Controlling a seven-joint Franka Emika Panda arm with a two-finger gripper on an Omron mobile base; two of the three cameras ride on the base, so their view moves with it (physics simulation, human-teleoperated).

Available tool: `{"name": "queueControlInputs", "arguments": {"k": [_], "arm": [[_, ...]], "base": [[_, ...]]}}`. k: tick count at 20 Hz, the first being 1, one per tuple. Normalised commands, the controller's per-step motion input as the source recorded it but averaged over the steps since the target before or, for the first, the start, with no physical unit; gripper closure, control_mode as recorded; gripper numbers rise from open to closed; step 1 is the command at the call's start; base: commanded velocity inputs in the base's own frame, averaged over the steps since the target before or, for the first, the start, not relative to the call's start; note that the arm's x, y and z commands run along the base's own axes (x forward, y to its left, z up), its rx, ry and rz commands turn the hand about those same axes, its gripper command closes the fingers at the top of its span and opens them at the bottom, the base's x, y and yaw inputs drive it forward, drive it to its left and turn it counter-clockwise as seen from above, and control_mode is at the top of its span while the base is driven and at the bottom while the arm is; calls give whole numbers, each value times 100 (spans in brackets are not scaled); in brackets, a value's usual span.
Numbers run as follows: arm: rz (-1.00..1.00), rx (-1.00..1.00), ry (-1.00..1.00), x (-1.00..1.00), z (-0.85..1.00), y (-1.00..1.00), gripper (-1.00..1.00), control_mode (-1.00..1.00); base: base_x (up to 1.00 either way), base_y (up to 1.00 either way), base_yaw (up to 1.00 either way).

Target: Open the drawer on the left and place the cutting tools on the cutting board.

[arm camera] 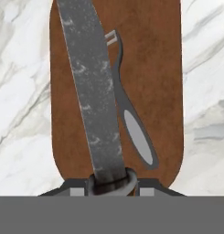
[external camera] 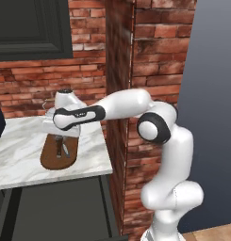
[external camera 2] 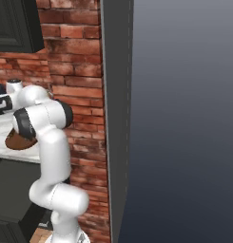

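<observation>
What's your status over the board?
Gripper shut on knife, hanging above cutting board. Peeler lying flat on board. Nothing blocking.

The knife point(arm camera: 93, 105) hides the peeler's point(arm camera: 131, 123) left side; its handle is cut off at 6 o'clock, perhaps gripped.

Glossy white arm point(external camera: 169, 155) built of rounded, bulbous segments. Dark charcoal rings and caps at the joints, one large black disc at the elbow. Black band with faint pale lettering along the forearm. White hand housing topped by a small dark cap. No cables or screws discernible.
</observation>
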Motion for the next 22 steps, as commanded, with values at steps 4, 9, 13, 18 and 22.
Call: {"name": "queueControlInputs", "arguments": {"k": [4, 9, 13, 18, 22], "arm": [[0, -7, 0, 10, -12, 18, 100, -100], [0, -5, 0, 41, -18, 0, 100, -100], [0, -2, 0, 20, -26, 0, 100, -100], [0, -1, 0, 0, -24, 5, 100, -100], [0, -1, 0, 7, -35, 5, 100, -100]], "base": [[0, 0, 0], [0, 0, 0], [0, 0, 0], [0, 0, 0], [0, 0, 0]]}}
